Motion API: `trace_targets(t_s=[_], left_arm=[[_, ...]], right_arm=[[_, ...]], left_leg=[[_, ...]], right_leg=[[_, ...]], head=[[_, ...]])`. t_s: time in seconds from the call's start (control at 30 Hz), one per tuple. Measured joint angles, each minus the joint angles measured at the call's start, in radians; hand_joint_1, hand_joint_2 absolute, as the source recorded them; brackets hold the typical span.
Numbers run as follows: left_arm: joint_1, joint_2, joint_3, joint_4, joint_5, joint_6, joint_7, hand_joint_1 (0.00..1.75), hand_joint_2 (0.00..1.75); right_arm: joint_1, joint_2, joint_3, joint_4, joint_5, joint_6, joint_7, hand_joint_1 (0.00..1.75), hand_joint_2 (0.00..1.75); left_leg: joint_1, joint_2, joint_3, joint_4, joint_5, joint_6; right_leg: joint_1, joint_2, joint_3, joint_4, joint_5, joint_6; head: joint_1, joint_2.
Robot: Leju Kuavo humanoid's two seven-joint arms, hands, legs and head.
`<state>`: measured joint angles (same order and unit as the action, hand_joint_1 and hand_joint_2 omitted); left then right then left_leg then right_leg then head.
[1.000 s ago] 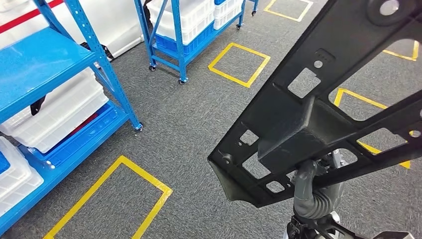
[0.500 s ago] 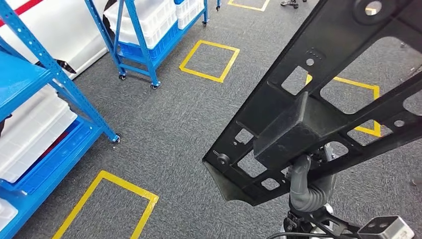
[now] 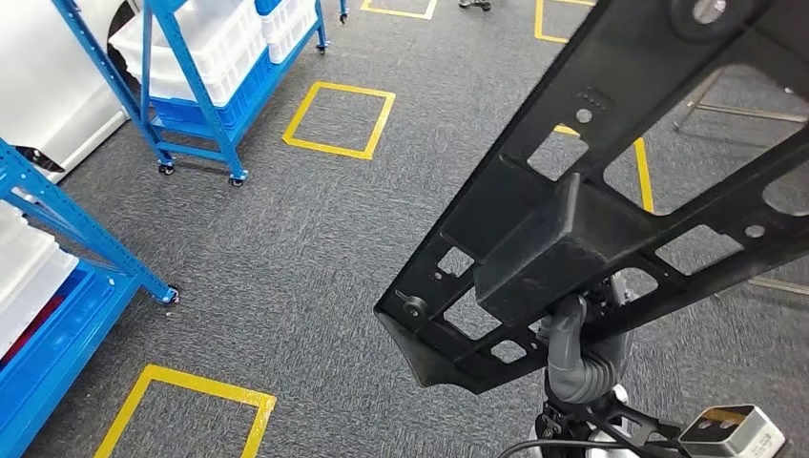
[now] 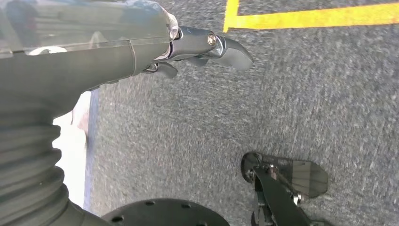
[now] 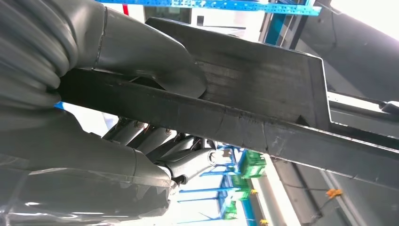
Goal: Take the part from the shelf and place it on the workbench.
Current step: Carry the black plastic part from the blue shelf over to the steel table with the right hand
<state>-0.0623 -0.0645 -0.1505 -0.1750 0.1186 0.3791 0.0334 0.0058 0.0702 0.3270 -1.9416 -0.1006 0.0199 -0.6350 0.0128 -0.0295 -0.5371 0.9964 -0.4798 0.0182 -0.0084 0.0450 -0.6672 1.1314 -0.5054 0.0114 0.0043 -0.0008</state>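
Right hand clamps black part from beneath — long overhang beyond hand may twist loose. Left hand empty, fingers loosely curled.

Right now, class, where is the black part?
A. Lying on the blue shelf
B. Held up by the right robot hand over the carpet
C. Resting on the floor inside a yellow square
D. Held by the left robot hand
B: the right robot hand grips the black part from underneath, above the grey carpet.
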Motion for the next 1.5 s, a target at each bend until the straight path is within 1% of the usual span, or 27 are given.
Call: trace_targets(t_s=[0.07,0.1,0.13,0.2,0.23,0.3,0.4,0.47,0.53,0.57,0.6,0.63,0.7,0.77,0.83,0.9,0.97,1.03,1.1,1.13,1.17,1.2,1.27,1.33,1.4,1.43,1.5], left_arm=[[0.002,0.000,0.000,0.000,-0.004,0.000,0.002,0.00,1.75],[0.002,0.000,0.000,0.000,-0.006,0.000,0.005,0.00,1.75],[0.003,0.000,0.000,0.000,-0.009,0.000,0.008,0.00,1.75],[0.003,0.000,0.000,0.000,-0.015,0.001,0.014,0.00,1.75],[0.002,0.000,-0.001,0.000,-0.019,0.001,0.015,0.00,1.75],[0.002,0.001,-0.001,0.000,-0.023,0.001,0.017,0.00,1.75],[-0.002,0.001,-0.002,0.000,-0.027,0.000,0.018,0.00,1.75],[-0.003,0.002,-0.004,0.000,-0.033,-0.005,0.019,0.00,1.75],[-0.003,0.002,-0.007,0.000,-0.039,-0.012,0.024,0.00,1.75],[-0.004,0.002,-0.008,0.000,-0.040,-0.014,0.027,0.00,1.75],[-0.006,0.001,-0.009,0.000,-0.038,-0.015,0.028,0.00,1.75],[-0.008,0.000,-0.009,0.000,-0.034,-0.016,0.029,0.00,1.75],[-0.008,-0.005,-0.009,0.000,-0.025,-0.016,0.022,0.00,1.75],[-0.004,-0.013,-0.009,0.000,-0.018,-0.016,0.007,0.00,1.75],[-0.001,-0.023,-0.009,0.000,-0.015,-0.017,-0.010,0.00,1.75],[-0.004,-0.032,-0.008,0.000,-0.016,-0.016,-0.019,0.00,1.75],[-0.007,-0.038,-0.008,0.000,-0.021,-0.013,-0.017,0.00,1.75],[-0.006,-0.041,-0.009,0.000,-0.029,-0.009,-0.006,0.00,1.75],[-0.004,-0.040,-0.009,0.000,-0.037,-0.006,0.008,0.00,1.75],[-0.003,-0.039,-0.010,0.000,-0.040,-0.004,0.014,0.00,1.75],[-0.003,-0.037,-0.010,0.000,-0.042,-0.002,0.019,0.00,1.75],[-0.003,-0.036,-0.010,0.000,-0.044,0.000,0.023,0.00,1.75],[-0.003,-0.034,-0.010,0.000,-0.045,0.005,0.029,0.00,1.75],[-0.001,-0.031,-0.010,0.000,-0.045,0.007,0.034,0.00,1.75],[-0.002,-0.029,-0.010,0.000,-0.045,0.009,0.038,0.00,1.75],[-0.003,-0.028,-0.010,0.000,-0.046,0.010,0.039,0.00,1.75],[-0.002,-0.027,-0.010,0.000,-0.050,0.011,0.040,0.00,1.75]], right_arm=[[-0.008,0.004,0.000,0.008,-0.001,0.008,0.000,1.75,1.75],[-0.008,0.005,0.000,0.012,-0.001,0.012,0.001,1.75,1.75],[-0.008,0.006,-0.001,0.017,-0.001,0.014,0.001,1.75,1.75],[-0.009,0.007,-0.003,0.026,-0.002,0.018,0.003,1.75,1.75],[-0.010,0.008,-0.004,0.029,-0.002,0.018,0.003,1.75,1.75],[-0.012,0.010,-0.005,0.033,-0.002,0.018,0.003,1.75,1.75],[-0.012,0.013,-0.007,0.036,0.000,0.017,0.002,1.75,1.75],[-0.010,0.016,-0.007,0.036,0.011,0.012,0.000,1.75,1.75],[-0.002,0.018,-0.008,0.036,0.030,0.004,-0.002,1.75,1.75],[0.003,0.019,-0.008,0.038,0.040,0.003,-0.003,1.75,1.75],[0.007,0.019,-0.008,0.040,0.047,0.005,-0.002,1.75,1.75],[0.009,0.019,-0.008,0.043,0.052,0.010,0.000,1.75,1.75],[0.002,0.019,-0.008,0.052,0.058,0.026,0.010,1.75,1.75],[-0.013,0.019,-0.006,0.062,0.059,0.041,0.024,1.75,1.75],[-0.030,0.019,-0.002,0.074,0.058,0.050,0.039,1.75,1.75],[-0.045,0.019,0.005,0.086,0.055,0.052,0.055,1.75,1.75],[-0.061,0.019,0.013,0.096,0.050,0.044,0.070,1.75,1.75],[-0.079,0.019,0.019,0.103,0.046,0.026,0.075,1.75,1.75],[-0.086,0.015,0.022,0.110,0.041,-0.001,0.069,1.75,1.75],[-0.084,0.012,0.022,0.112,0.040,-0.017,0.063,1.75,1.75],[-0.081,0.008,0.022,0.114,0.038,-0.034,0.055,1.75,1.75],[-0.077,0.004,0.022,0.114,0.039,-0.051,0.046,1.75,1.75],[-0.065,-0.004,0.021,0.110,0.039,-0.080,0.031,1.75,1.75],[-0.052,-0.011,0.021,0.101,0.038,-0.095,0.022,1.75,1.75],[-0.035,-0.018,0.019,0.092,0.037,-0.103,0.017,1.75,1.75],[-0.025,-0.021,0.017,0.086,0.036,-0.108,0.015,1.75,1.75],[-0.013,-0.025,0.014,0.077,0.035,-0.113,0.014,1.75,1.75]], left_leg=[[-0.003,0.028,0.001,0.000,-0.002,0.004],[-0.004,0.041,0.002,0.000,-0.004,0.004],[-0.004,0.055,0.003,0.001,-0.006,0.004],[-0.004,0.079,0.011,0.001,-0.013,-0.001],[-0.006,0.089,0.015,0.001,-0.016,-0.005],[-0.009,0.105,0.021,0.002,-0.023,-0.015],[-0.011,0.127,0.029,0.001,-0.033,-0.030],[-0.007,0.099,0.018,0.040,-0.062,-0.037],[-0.004,0.055,-0.038,0.161,-0.124,-0.040],[-0.004,0.044,-0.073,0.231,-0.151,-0.041],[-0.004,0.040,-0.099,0.280,-0.163,-0.042],[-0.004,0.039,-0.109,0.293,-0.154,-0.042],[-0.002,0.028,-0.078,0.212,-0.086,-0.039],[0.003,-0.015,-0.028,0.087,-0.030,-0.035],[0.003,-0.044,-0.008,0.033,-0.022,-0.029],[0.001,-0.029,-0.006,0.024,-0.017,-0.017],[0.002,-0.008,-0.004,0.014,-0.010,-0.003],[0.001,0.016,-0.003,0.008,-0.006,0.005],[-0.002,0.042,-0.003,0.008,-0.008,0.008],[-0.002,0.055,-0.002,0.009,-0.010,0.008],[-0.003,0.066,0.000,0.009,-0.012,0.007],[-0.003,0.078,0.004,0.009,-0.015,0.006],[-0.006,0.098,0.013,0.009,-0.023,-0.001],[-0.011,0.118,0.019,0.009,-0.031,-0.011],[-0.014,0.141,0.026,0.006,-0.037,-0.020],[-0.013,0.136,0.028,0.011,-0.044,-0.025],[-0.010,0.092,0.006,0.067,-0.081,-0.033]], right_leg=[[-0.003,-0.030,-0.057,0.116,-0.051,0.007],[-0.005,-0.035,-0.073,0.149,-0.057,0.009],[-0.007,-0.039,-0.072,0.148,-0.044,0.010],[-0.008,-0.060,-0.016,0.044,0.018,0.009],[-0.002,-0.083,0.019,-0.020,0.040,0.005],[0.009,-0.110,0.057,-0.094,0.053,-0.006],[0.013,-0.088,0.059,-0.105,0.051,-0.020],[0.007,-0.068,0.064,-0.113,0.054,-0.032],[0.005,-0.049,0.067,-0.116,0.054,-0.041],[0.006,-0.039,0.067,-0.115,0.053,-0.043],[0.007,-0.027,0.067,-0.114,0.053,-0.044],[0.007,-0.014,0.067,-0.112,0.052,-0.044],[0.006,0.016,0.068,-0.106,0.051,-0.042],[0.005,0.045,0.065,-0.097,0.048,-0.035],[0.003,0.068,0.054,-0.092,0.051,-0.023],[-0.001,0.080,0.046,-0.093,0.057,-0.009],[0.001,0.042,0.032,-0.068,0.039,0.000],[0.003,-0.016,-0.015,0.030,-0.014,0.007],[-0.001,-0.035,-0.072,0.148,-0.060,0.012],[-0.003,-0.038,-0.084,0.171,-0.059,0.014],[-0.004,-0.041,-0.076,0.156,-0.041,0.014],[-0.004,-0.050,-0.048,0.102,-0.008,0.011],[0.007,-0.095,0.025,-0.035,0.044,0.001],[0.020,-0.125,0.057,-0.100,0.053,-0.010],[0.021,-0.107,0.058,-0.106,0.051,-0.019],[0.018,-0.095,0.060,-0.111,0.053,-0.023],[0.009,-0.072,0.065,-0.119,0.055,-0.033]], head=[[0.001,0.000],[0.001,0.000],[0.001,0.000],[0.001,0.000],[0.001,0.000],[0.001,0.000],[0.001,0.000],[0.000,0.000],[-0.001,0.000],[-0.002,0.000],[-0.002,0.000],[-0.002,0.000],[-0.002,0.000],[-0.002,0.000],[-0.001,0.000],[-0.001,0.000],[0.001,0.000],[0.004,0.000],[0.005,0.000],[0.005,0.000],[0.005,0.000],[0.005,0.000],[0.005,0.000],[0.005,0.000],[0.004,0.000],[0.005,0.000],[0.003,0.000]])
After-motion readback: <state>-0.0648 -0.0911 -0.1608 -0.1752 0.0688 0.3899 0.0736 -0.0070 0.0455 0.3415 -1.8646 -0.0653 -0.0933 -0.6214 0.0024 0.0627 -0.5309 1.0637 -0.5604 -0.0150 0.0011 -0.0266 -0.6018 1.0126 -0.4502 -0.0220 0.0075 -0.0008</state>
